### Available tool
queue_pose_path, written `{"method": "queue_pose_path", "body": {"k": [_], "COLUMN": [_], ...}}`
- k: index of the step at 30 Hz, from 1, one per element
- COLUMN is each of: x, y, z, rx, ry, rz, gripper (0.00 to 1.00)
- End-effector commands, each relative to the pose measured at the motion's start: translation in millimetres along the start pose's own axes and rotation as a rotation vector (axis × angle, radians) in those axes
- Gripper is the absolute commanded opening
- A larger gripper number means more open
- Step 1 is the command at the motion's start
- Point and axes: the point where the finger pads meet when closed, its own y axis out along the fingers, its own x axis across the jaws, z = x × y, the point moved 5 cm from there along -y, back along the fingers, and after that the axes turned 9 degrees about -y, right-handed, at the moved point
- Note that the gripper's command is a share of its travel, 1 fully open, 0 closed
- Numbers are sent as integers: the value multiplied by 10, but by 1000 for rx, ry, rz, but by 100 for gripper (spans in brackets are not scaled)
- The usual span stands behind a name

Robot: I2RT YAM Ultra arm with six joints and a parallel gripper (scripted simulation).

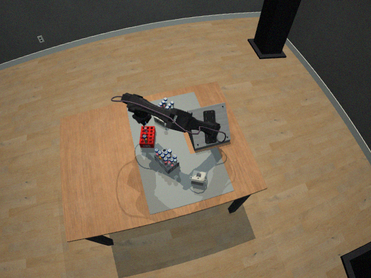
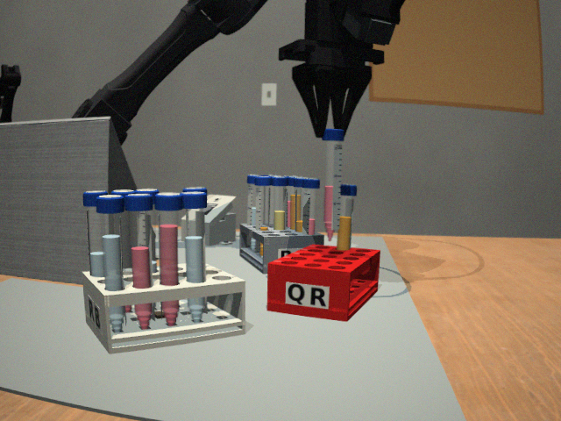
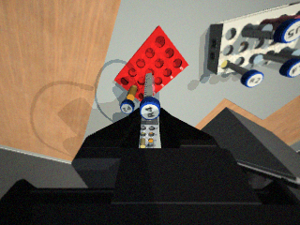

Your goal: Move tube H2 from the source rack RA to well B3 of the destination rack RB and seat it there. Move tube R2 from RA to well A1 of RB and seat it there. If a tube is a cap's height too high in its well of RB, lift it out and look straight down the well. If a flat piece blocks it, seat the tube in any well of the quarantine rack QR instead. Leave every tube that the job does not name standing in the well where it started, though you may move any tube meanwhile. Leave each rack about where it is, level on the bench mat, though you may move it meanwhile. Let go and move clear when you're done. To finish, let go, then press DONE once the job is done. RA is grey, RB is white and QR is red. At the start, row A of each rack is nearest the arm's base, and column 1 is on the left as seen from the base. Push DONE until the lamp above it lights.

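Note:
My gripper (image 2: 334,130) (image 3: 150,112) is shut on tube R4, a blue-capped tube (image 2: 334,169) (image 3: 149,108) with pink liquid. It hangs upright above the red rack QR (image 1: 152,143) (image 2: 276,296) (image 3: 159,52), its tip above the well plate in the exterior view. An amber tube (image 2: 344,231) (image 3: 127,107) stands in QR beside it. White rack RB (image 2: 217,288) (image 3: 238,38) holds several tubes; tube R2 (image 3: 253,79) stands in its corner well. Grey rack RA (image 1: 173,168) (image 2: 273,253) holds several tubes. Tube H2's label is not readable.
The DONE box (image 1: 198,178) (image 2: 209,217) stands on the bench mat (image 1: 167,198) (image 2: 316,362) past RA. The arm's grey base block (image 1: 196,142) (image 2: 49,195) is beside the mat. RB is partly hidden under the arm in the top view.

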Motion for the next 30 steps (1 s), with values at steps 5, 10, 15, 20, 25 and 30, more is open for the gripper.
{"method": "queue_pose_path", "body": {"k": [5, 10, 15, 20, 25, 30], "x": [20, 26, 12, 54, 39, 20], "y": [-72, -28, -44, -38, -13, 29], "z": [8, 21, 6, 2, -3, 10], "rx": [-31, -23, -29, -36, -33, -24], "ry": [-5, -5, -4, -14, -10, -4], "rz": [-18, -16, -20, -20, -20, -16], "gripper": [0, 0, 0, 0, 0, 0]}}
